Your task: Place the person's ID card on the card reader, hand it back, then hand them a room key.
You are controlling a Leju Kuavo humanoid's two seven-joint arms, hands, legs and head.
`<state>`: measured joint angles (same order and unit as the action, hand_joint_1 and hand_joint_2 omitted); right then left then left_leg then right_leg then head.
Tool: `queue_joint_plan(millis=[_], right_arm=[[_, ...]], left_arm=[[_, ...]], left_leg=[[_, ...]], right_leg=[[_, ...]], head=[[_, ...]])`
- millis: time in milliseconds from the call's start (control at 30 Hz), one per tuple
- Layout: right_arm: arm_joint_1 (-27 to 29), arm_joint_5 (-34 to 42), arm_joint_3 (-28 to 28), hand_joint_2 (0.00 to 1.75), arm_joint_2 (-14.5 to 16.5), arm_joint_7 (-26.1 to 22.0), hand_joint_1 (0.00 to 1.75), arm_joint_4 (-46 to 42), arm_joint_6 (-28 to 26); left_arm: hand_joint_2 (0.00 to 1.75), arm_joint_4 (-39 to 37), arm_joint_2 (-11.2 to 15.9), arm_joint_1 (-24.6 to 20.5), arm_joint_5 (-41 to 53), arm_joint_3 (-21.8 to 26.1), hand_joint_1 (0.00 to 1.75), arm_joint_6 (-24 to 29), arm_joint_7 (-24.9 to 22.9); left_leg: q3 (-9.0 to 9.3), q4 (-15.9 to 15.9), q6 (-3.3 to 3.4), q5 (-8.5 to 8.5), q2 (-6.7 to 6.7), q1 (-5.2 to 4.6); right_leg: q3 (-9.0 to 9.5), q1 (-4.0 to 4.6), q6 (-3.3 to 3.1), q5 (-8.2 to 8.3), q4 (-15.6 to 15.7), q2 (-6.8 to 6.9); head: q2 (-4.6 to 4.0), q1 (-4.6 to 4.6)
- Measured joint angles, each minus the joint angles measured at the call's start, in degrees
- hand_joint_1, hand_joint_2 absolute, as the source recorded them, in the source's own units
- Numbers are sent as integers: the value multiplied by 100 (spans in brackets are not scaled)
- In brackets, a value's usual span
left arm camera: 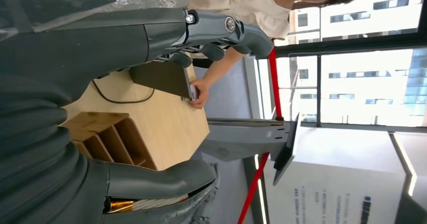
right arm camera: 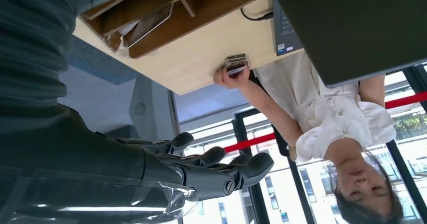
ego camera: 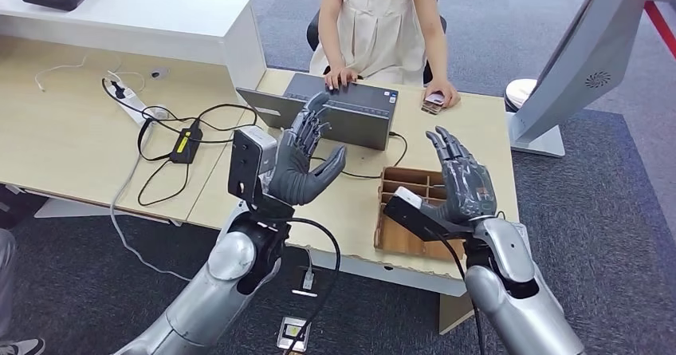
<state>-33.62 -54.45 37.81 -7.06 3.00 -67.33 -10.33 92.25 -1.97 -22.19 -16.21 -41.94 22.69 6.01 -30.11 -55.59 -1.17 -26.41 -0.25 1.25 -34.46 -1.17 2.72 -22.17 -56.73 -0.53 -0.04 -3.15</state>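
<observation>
ID card: small pale card pinched in the person's hand at the far edge of the desk, beside the laptop; also seen in the right wrist view (print too small to read).
Laptop: open dark-grey laptop on the light wooden desk, near its far edge; the person's other hand rests on its keyboard; a black cable runs from its side across the desk.
Wooden organiser: brown partitioned wooden tray at the near edge of the desk, just in front of the laptop; the right wrist view shows flat cards lying in one compartment (type cannot be told).
Left hand: grey many-fingered hand raised above the desk, left of the tray and in front of the laptop, apart from both; fingers spread and upright, thumb out to the side, holding nothing.
Right hand: grey many-fingered hand raised over the tray, palm turned inward; fingers extended and apart, holding nothing.
Person: seated behind the desk in a cream short-sleeved top, facing the robot.
Surroundings: white power strip with black leads and a black adapter on the left part of the desk; grey tilted kiosk stand on the floor to the right.
</observation>
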Motion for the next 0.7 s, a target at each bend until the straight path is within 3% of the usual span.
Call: queue_joint_plan(millis=[333,700], right_arm=[[-432,265,272,175,368,-152,0,1229,-225],[-586,401,405,175,498,-174,0,1836,-285]], left_arm=[[175,-224,-180,-203,-119,-183,0,49,54],[175,-367,-218,-220,-176,-283,0,122,68]], left_leg=[[0,0,0,0,0,0],[0,0,0,0,0,0]], right_leg=[[-1,0,0,0,0,0],[-1,0,0,0,0,0]], head=[[-1,0],[0,0]])
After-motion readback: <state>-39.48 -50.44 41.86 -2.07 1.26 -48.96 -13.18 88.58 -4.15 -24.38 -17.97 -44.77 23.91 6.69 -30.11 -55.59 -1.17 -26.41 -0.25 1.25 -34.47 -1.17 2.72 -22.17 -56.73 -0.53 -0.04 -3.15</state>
